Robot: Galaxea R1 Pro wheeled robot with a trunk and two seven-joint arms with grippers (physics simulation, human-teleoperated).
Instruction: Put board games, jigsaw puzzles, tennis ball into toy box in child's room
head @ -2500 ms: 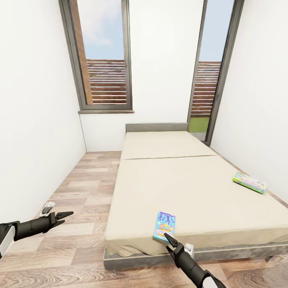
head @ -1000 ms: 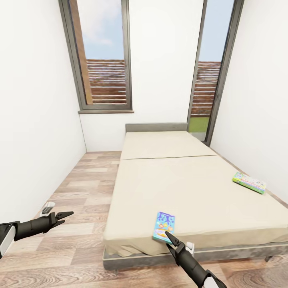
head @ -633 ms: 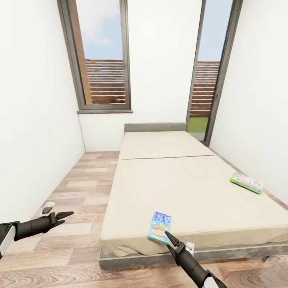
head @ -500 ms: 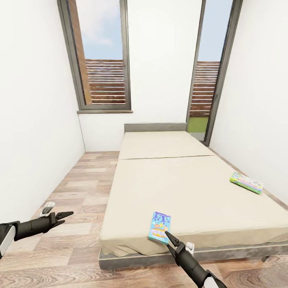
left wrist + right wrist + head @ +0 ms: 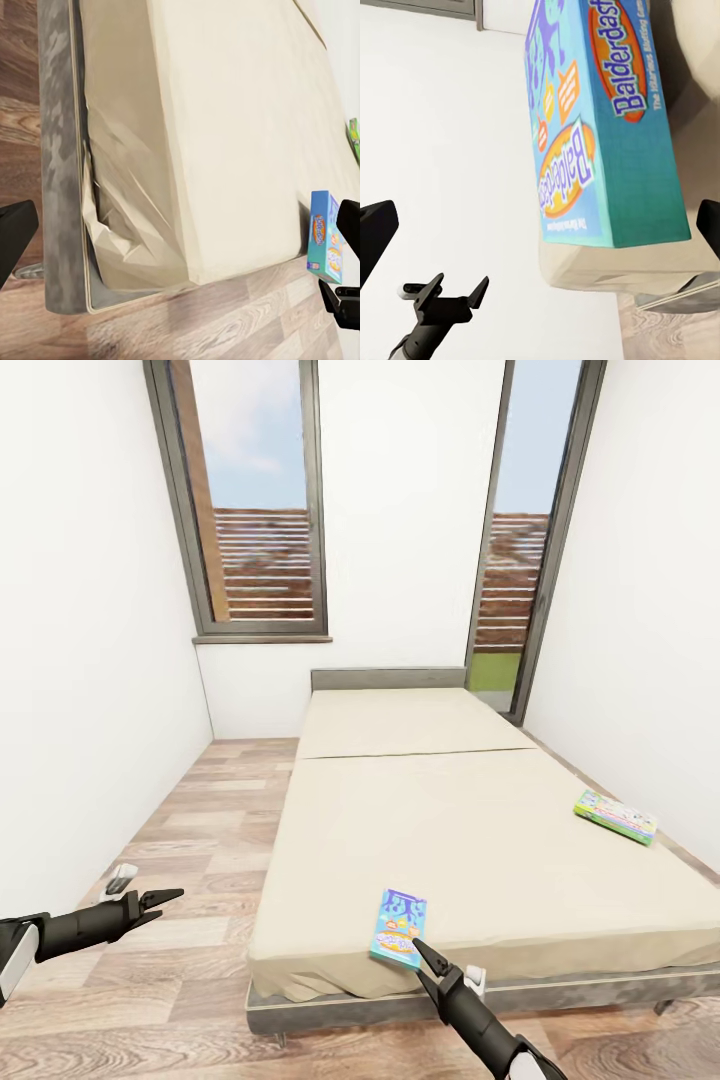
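Nothing on the bed [image 5: 440,830] has shifted in the last half second. Its blue-purple board game [image 5: 399,927] lies flat at the foot edge, just beyond the right gripper [image 5: 423,958], whose jaws stand open. The green-edged board game [image 5: 615,816] rests near the bed's right edge. The left gripper [image 5: 160,900] hovers open, well left of the bed.

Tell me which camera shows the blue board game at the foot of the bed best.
The right wrist view: the blue board game is close up, with its cover print and the word "Balderdash" readable. The head view shows it small but whole, lying flat near the mattress edge just ahead of the right pincer. The left wrist view catches it small, at the frame's margin.
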